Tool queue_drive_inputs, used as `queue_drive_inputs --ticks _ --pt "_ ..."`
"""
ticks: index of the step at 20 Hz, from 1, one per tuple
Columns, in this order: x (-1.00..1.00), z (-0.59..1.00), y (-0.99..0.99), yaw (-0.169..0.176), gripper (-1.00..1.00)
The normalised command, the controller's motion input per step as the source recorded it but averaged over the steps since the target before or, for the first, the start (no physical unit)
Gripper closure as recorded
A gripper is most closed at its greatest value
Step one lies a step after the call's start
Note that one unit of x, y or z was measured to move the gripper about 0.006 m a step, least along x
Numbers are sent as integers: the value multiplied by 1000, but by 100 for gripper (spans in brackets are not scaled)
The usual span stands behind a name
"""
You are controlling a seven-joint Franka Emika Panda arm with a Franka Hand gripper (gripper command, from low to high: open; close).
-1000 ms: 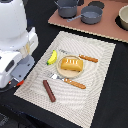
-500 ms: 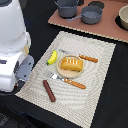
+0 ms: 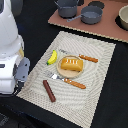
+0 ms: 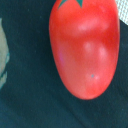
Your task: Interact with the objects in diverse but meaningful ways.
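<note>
**Tomato right under my wrist, claw not visible in the wrist view**

Going left to right in the exterior view: my white arm (image 3: pixel 11 47) fills the left edge, bent low over the dark table (image 3: pixel 107 95). My claw shows at the arm's lower end there. Next, on the striped placemat (image 3: pixel 100 65), the banana (image 3: pixel 52 57) lies near the mat's left side and the sausage (image 3: pixel 49 91) near the front edge. Then the plate (image 3: pixel 60 68) w/ the bread loaf (image 3: pixel 71 65) on it, a fork (image 3: pixel 68 81) just in front of the plate, a knife (image 3: pixel 85 58) behind it. Far back on a brown board sit two grey pots (image 3: pixel 80 10).

The tomato (image 4: pixel 85 47) shows only in the wrist view: big, red, green stem at one end, lying on dark surface, v. close to the cam. Prob. it sits off the mat beside my arm, but I can't place it in the exterior view.

Risks, as I judge them: tomato is round and glossy, so an off-centre pinch could squirt it sideways and roll it off the table edge. Coming down blind could also press it into the table rather than straddle it.

Claw: fingers only in the exterior pic. They're apart; can't tell whether it touches the tomato.
</note>
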Motion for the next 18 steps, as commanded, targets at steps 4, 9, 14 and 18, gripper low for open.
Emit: queue_drive_inputs --ticks 4,9,14,18 --pt "-193 -284 -29 17 -100" --pt "-207 -277 -25 21 -100" --pt "-499 -279 -116 33 -100" --pt "-724 -216 -185 50 -100"
